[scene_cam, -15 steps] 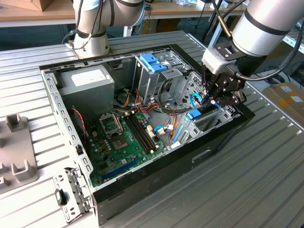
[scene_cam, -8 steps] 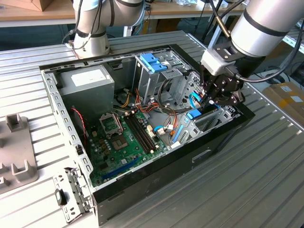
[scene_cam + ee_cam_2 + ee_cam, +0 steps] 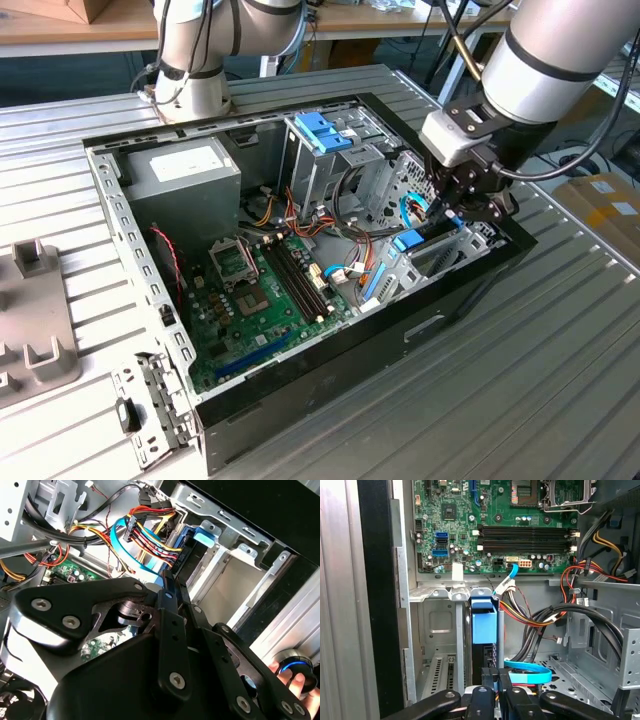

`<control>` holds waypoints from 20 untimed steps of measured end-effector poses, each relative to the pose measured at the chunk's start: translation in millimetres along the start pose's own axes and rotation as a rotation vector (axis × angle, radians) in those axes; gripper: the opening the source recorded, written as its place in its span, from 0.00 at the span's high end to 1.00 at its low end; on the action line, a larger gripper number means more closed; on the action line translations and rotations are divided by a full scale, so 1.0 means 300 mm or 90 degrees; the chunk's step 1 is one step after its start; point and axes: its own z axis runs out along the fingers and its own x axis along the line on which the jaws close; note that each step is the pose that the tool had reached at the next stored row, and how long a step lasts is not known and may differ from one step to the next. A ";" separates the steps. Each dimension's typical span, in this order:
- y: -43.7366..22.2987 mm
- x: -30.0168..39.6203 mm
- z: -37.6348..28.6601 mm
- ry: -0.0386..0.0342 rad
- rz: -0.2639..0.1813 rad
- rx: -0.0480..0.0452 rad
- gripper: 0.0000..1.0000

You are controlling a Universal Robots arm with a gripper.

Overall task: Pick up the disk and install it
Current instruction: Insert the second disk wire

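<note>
Down in the case, claw (image 3: pixel 452 205) gripping disk (image 3: pixel 484 625), cables (image 3: pixel 540 617) crowding alongside

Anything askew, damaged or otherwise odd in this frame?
One thing: fingertips rest by a blue-lit knob at the edge of the second wrist view, close to the working arm. Otherwise normal: the pincer sits at the disk, which stands on edge in the case's drive bay.
</note>
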 end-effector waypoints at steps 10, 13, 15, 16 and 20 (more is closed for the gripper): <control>0.000 0.000 0.002 -0.0001 0.000 0.0000 0.84; 0.001 0.001 0.005 -0.0001 0.000 0.0000 0.84; -0.003 0.001 0.008 0.0000 0.000 0.0000 0.84; -0.005 0.001 0.010 -0.0001 0.000 -0.0001 0.84; -0.004 0.002 0.015 -0.0002 -0.001 0.0000 0.84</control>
